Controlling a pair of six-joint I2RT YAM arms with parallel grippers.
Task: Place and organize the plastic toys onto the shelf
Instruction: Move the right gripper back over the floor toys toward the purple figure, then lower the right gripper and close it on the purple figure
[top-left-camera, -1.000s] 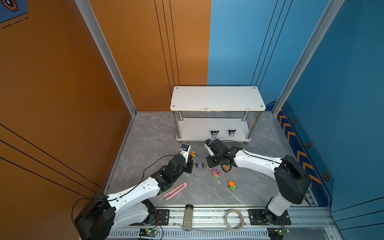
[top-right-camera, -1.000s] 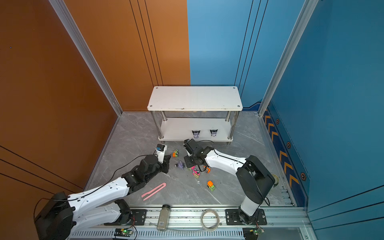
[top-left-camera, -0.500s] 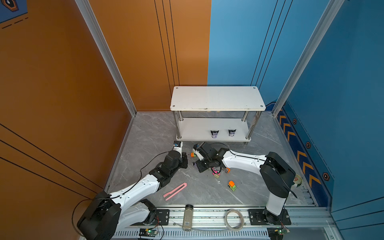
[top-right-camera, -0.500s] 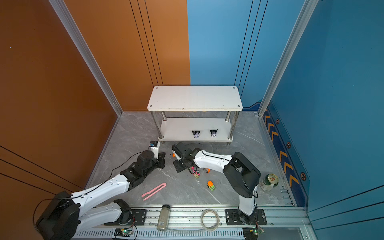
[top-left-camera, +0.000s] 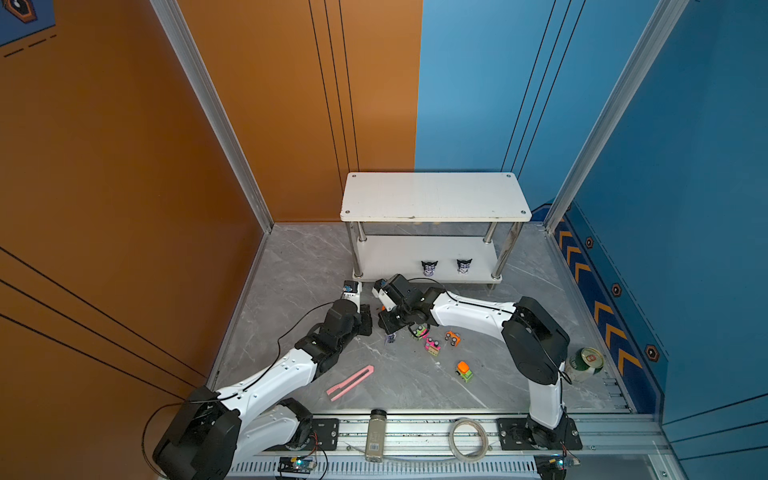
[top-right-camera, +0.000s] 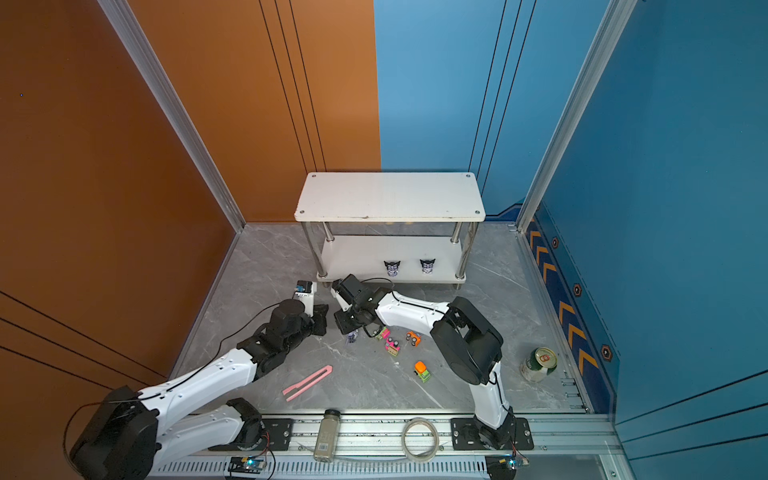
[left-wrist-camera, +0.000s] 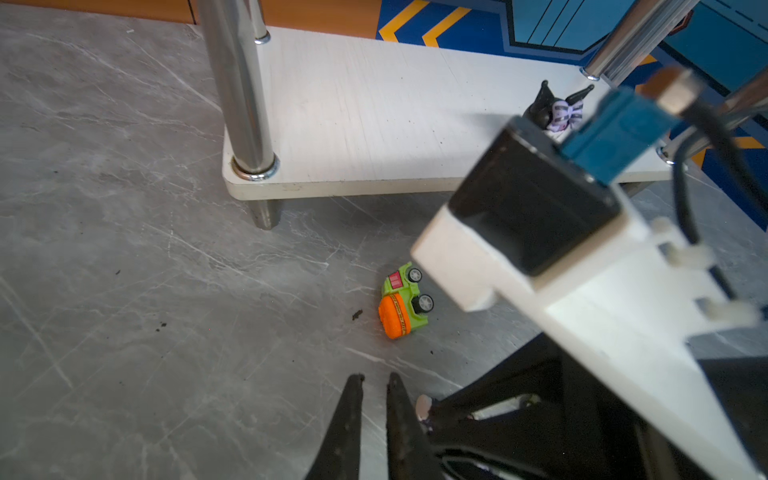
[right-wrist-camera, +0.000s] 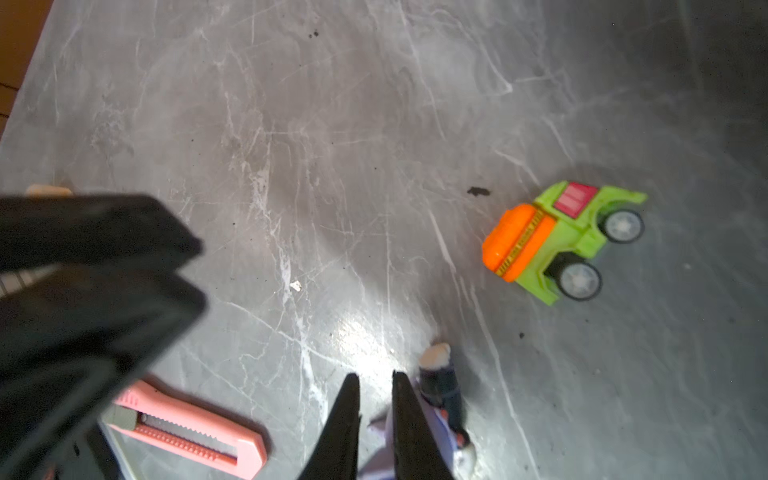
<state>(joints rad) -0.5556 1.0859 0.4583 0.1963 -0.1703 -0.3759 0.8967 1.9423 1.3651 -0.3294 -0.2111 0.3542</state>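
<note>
The white two-tier shelf stands at the back, with two black-eared figurines upright on its lower tier. A third figurine lies on the floor against one finger of my right gripper, whose jaws stand slightly open and grip nothing. My left gripper faces it closely, with a narrow gap and nothing between its fingers. A green and orange car lies on its side just past both grippers. Several other cars sit to the right.
A pink utility knife lies on the grey floor in front of the left arm. A green can stands at the right. A grey bottle and a coiled ring rest on the front rail. The shelf's chrome leg is close to the left gripper.
Both grippers have moved left and back toward the shelf's front left leg. The right gripper's jaws were shut and have parted a little beside the fallen figurine.
</note>
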